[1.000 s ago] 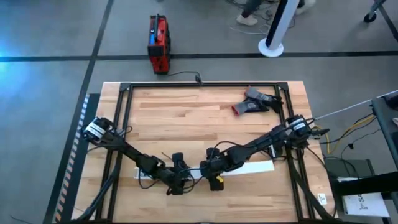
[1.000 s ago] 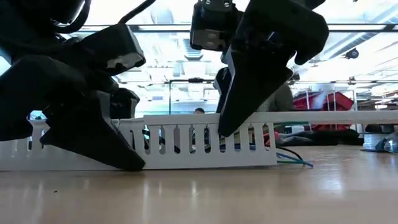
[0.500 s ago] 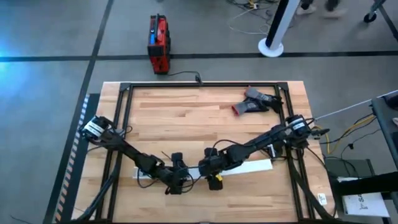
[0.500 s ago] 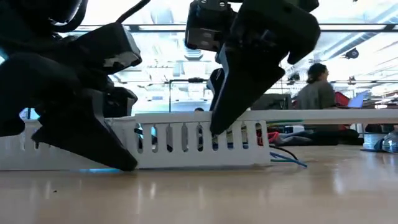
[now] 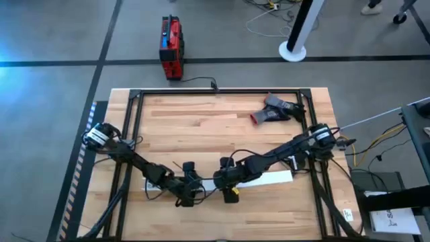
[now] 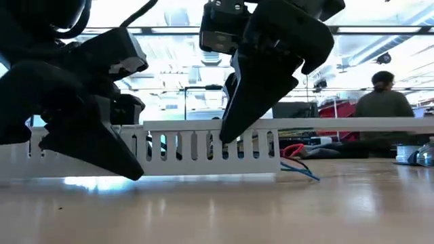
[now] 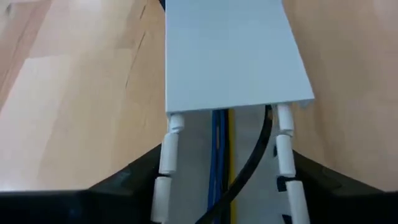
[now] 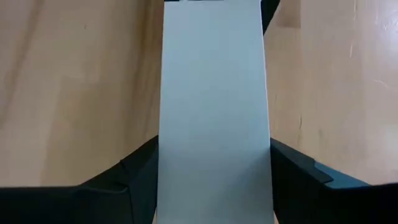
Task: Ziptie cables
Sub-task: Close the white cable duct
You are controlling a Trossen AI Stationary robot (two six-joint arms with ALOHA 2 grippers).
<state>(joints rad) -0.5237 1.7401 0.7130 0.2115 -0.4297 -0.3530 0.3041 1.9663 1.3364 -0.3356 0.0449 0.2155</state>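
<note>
Low over the front of the wooden counter [image 5: 201, 128], both dark arms reach inward and meet at the long white slotted plastic channel [image 5: 269, 180]. Left hand [image 5: 190, 193] straddles its slotted end, fingers [image 7: 134, 177] spread either side; right hand [image 5: 225, 185] likewise straddles the lidded part. Thin blue, yellow and dark cables [image 7: 221, 155] lie inside the channel, their ends trailing out [image 6: 298, 169].
</note>
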